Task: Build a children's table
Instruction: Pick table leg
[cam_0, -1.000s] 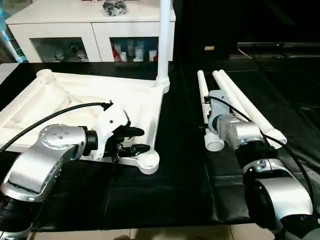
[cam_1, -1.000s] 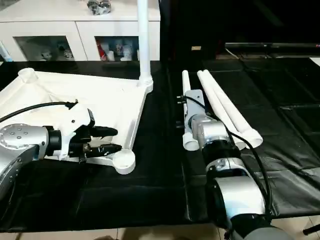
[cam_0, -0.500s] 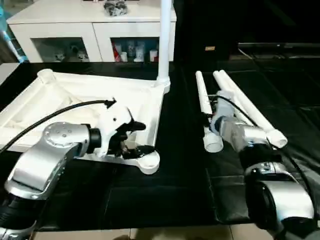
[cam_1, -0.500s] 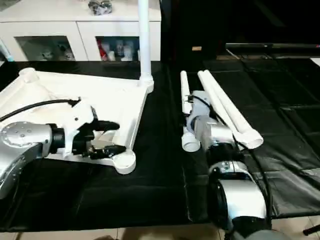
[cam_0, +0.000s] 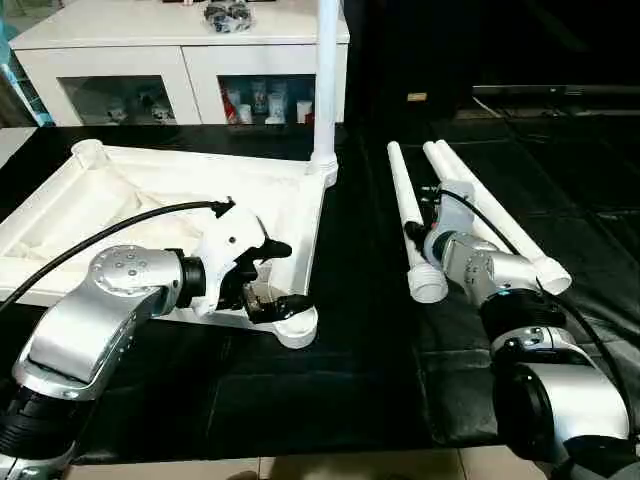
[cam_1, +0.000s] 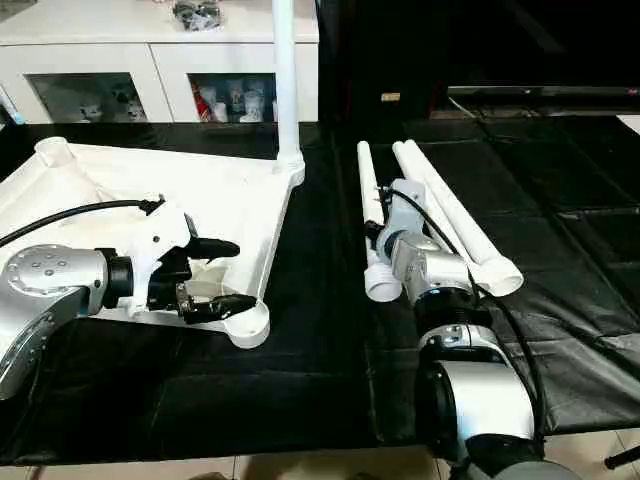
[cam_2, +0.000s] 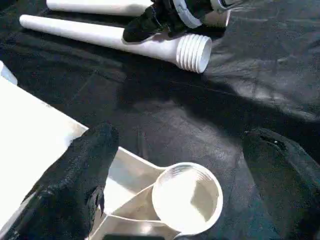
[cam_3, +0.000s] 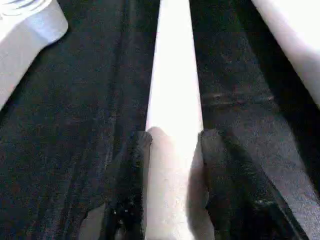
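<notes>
the right gripper (cam_3: 172, 150) is clenching a loose leg (cam_0: 408, 215) for lifting; the left gripper (cam_2: 175, 195), fingers wide apart, is flanking the empty socket (cam_2: 187, 196).

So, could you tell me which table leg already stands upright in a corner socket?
The upright leg at the tabletop's far corner; the other three legs lie flat on the black mat.

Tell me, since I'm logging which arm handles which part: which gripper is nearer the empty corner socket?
Left. The left gripper straddles the tabletop edge right beside the empty corner socket; the right gripper sits across the mat around a loose leg.
</notes>
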